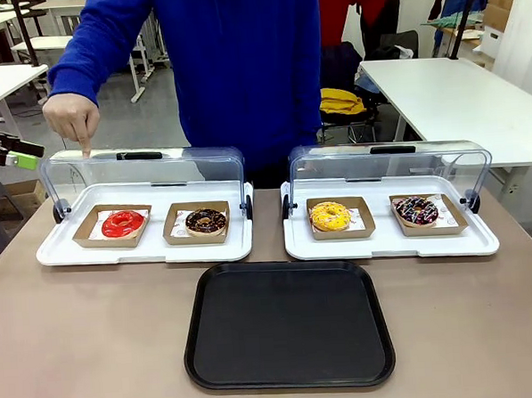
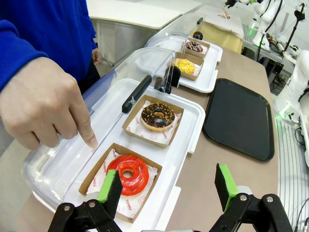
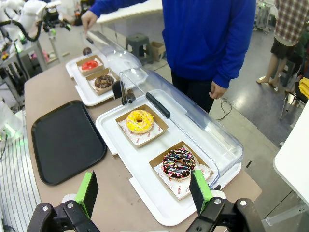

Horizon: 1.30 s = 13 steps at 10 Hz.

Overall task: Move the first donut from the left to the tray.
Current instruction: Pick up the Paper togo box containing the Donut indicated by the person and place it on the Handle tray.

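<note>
**Red donut in its box, both claws wide apart**

Front view: the glossy red glazed ring donut (image 1: 123, 223) sits in a shallow brown cardboard box (image 1: 88, 235), left of centre in the frame. The box is at the left end of the left white tray (image 1: 144, 252), whose clear lid (image 1: 193, 167) is swung open. A chocolate-glazed donut (image 1: 206, 222) lies in the box beside it. The large flat black rectangular plastic tray (image 1: 289, 324) lies at lower centre. At upper left a person's hand (image 1: 73, 118) points a finger down onto the lid. The left gripper (image 1: 24, 154) pokes in at the left edge.

Left wrist view: the left gripper (image 2: 168, 186), at the bottom, has its fingers wide apart and holds nothing. The red donut (image 2: 128, 173) lies just above its left green pad. The hand (image 2: 46, 104) at left touches the lid with a fingertip. The black tray (image 2: 239, 118) is at right.

Right wrist view: the right gripper (image 3: 144, 192) also stands spread and empty at the bottom, near a dark sprinkled donut (image 3: 178, 163). The red donut (image 3: 89, 65) shows small at upper left, and the black tray (image 3: 65, 140) lies at left.
</note>
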Tool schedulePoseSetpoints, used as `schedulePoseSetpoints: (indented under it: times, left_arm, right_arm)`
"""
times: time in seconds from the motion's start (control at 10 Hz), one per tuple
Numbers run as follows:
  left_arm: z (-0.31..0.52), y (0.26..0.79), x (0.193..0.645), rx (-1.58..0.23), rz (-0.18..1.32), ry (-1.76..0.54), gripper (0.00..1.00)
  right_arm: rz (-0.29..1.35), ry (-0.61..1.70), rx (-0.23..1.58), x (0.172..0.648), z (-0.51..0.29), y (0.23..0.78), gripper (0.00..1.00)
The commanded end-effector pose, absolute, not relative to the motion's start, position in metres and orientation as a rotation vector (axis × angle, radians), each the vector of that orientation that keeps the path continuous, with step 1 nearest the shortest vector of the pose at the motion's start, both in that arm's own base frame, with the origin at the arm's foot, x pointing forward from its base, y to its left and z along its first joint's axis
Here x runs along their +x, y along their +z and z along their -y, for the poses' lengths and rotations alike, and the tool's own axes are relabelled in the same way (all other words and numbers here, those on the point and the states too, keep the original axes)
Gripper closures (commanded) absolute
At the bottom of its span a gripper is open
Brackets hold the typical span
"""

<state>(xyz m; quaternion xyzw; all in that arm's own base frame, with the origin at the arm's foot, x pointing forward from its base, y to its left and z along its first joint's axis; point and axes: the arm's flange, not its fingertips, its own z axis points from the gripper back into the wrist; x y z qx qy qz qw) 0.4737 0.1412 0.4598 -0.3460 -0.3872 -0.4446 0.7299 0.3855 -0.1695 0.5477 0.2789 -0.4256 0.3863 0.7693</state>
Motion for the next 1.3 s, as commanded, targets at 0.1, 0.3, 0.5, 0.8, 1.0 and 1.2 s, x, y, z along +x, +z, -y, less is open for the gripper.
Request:
schedulePoseSetpoints:
  times: [0.1,0.3,0.5,0.8,1.0,1.2]
  left_arm:
    - [-0.141,0.46,0.474,-0.762,0.853,-0.979,0.0]
    - [-0.141,0.46,0.474,-0.762,0.853,-0.979,0.0]
    - [-0.141,0.46,0.474,-0.762,0.853,-0.979,0.0]
    - [-0.139,0.464,0.482,-0.768,0.797,-1.017,0.0]
    - [-0.132,0.472,0.502,-0.769,0.639,-1.086,0.0]
    - [-0.123,0.475,0.52,-0.744,0.487,-1.189,0.0]
  right_arm:
    - [0.961,0.853,0.609,0.391,0.17,0.55,0.0]
    - [0.961,0.853,0.609,0.391,0.17,0.55,0.0]
    - [0.961,0.853,0.609,0.391,0.17,0.55,0.0]
    - [0.961,0.853,0.609,0.391,0.17,0.55,0.0]
    - [0.961,0.853,0.609,0.391,0.17,0.55,0.0]
    - [0.961,0.853,0.609,0.391,0.17,0.55,0.0]
